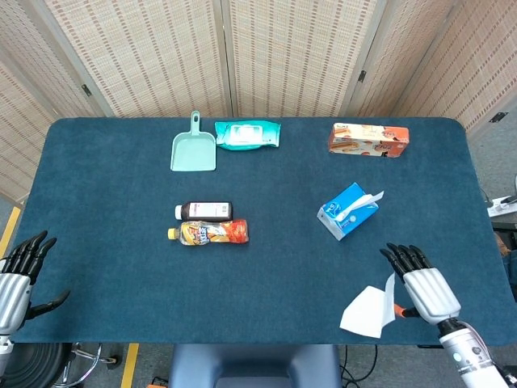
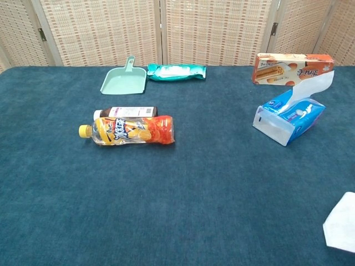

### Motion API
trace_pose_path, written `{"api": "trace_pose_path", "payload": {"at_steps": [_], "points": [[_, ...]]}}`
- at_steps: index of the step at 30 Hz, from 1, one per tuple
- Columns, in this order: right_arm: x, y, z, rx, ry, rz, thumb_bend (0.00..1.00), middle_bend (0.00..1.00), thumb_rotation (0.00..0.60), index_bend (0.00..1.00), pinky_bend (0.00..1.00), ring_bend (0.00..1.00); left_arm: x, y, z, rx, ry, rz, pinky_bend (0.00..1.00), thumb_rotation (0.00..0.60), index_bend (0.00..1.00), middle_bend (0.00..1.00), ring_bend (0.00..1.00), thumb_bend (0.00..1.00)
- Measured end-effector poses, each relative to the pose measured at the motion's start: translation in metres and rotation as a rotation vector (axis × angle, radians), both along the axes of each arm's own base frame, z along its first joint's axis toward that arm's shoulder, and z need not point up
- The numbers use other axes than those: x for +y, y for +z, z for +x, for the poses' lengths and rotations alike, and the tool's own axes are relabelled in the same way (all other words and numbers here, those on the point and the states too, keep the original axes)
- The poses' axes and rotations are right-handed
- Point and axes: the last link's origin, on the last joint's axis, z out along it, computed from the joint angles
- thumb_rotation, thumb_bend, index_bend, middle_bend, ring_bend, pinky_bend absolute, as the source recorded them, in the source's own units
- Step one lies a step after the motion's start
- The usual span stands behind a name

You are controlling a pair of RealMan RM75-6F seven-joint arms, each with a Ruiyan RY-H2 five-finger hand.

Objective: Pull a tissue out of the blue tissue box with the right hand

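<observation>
The blue tissue box point(image 1: 347, 212) lies tilted on the right half of the blue table, with a fresh white tissue point(image 1: 371, 199) sticking out of its slot. The chest view shows the same box point(image 2: 288, 119) at the right. My right hand point(image 1: 425, 288) is near the table's front right edge, in front of the box and apart from it. It is spread open, its thumb at one edge of a pulled-out white tissue point(image 1: 367, 310), which hangs to its left. In the chest view only that tissue point(image 2: 340, 229) shows, at the lower right corner. My left hand point(image 1: 16, 276) hovers off the front left corner, fingers spread, holding nothing.
An orange drink bottle point(image 1: 208, 233) and a dark bottle point(image 1: 203, 211) lie side by side left of centre. At the back stand a green dustpan point(image 1: 193, 150), a teal wipes pack point(image 1: 247, 134) and an orange biscuit box point(image 1: 368, 139).
</observation>
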Motion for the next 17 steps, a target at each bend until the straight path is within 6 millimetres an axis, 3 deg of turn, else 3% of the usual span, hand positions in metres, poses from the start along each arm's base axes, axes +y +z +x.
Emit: {"api": "trace_pose_path", "payload": {"at_steps": [10, 17], "points": [[0.0019, 0.0097, 0.0096, -0.459, 0.061, -0.083, 0.0, 0.0, 0.6, 0.0, 0.0, 0.0, -0.0003, -0.0006, 0.0008, 0.002, -0.004, 0.002, 0.12, 0.6, 0.0, 0.0, 0.0, 0.26], [0.0031, 0.0096, 0.0073, -0.439, 0.078, -0.088, 0.0, 0.0, 0.6, 0.0, 0.0, 0.0, -0.0004, -0.0002, 0.0005, 0.001, -0.004, 0.003, 0.12, 0.6, 0.0, 0.0, 0.0, 0.26]]}}
